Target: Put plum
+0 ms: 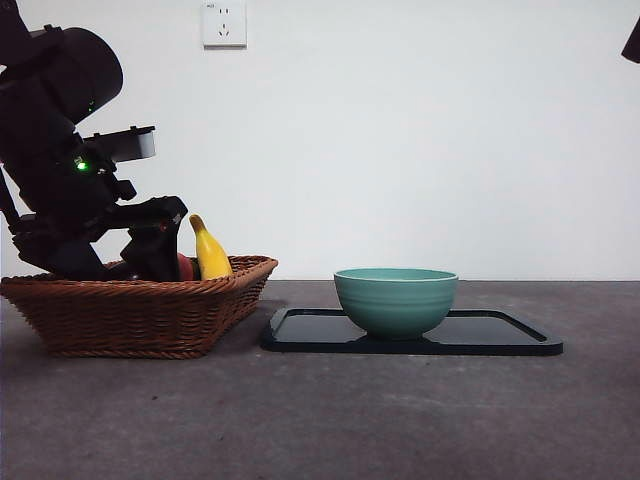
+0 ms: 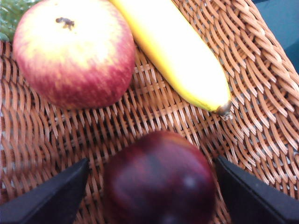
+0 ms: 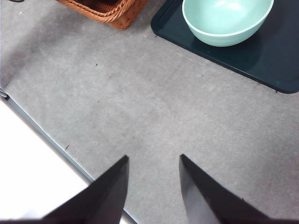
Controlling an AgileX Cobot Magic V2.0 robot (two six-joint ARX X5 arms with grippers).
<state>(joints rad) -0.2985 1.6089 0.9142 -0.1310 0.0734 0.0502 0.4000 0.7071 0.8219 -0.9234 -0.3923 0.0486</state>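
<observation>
Bulky black arm [image 1: 60, 150], green indicator light, grey-white block, tapered matte black pincer jaws

The front camera sits low, level with the surface [image 1: 400, 420], facing the wicker basket [image 1: 140, 315] and teal bowl [image 1: 396, 300] against a white wall. The left wrist camera looks very close into the basket, between its pincer's jaws. The right wrist camera looks down from higher, sharing basket corner and bowl
</observation>
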